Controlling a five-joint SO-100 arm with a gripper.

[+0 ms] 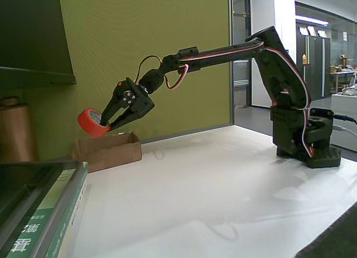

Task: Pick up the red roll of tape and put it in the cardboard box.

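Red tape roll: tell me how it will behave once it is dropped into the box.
The tape roll, a round ring, could roll or settle tilted. It looks rigid, held by the hand without sagging. The box has low walls, so containment seems uncertain.

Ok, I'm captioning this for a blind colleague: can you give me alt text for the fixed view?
A black robot arm reaches left across a white table, its pincer holding a red roll of tape in the air just above a low cardboard box by a green wall. A tall brown cylinder stands at far left, with books in the foreground.
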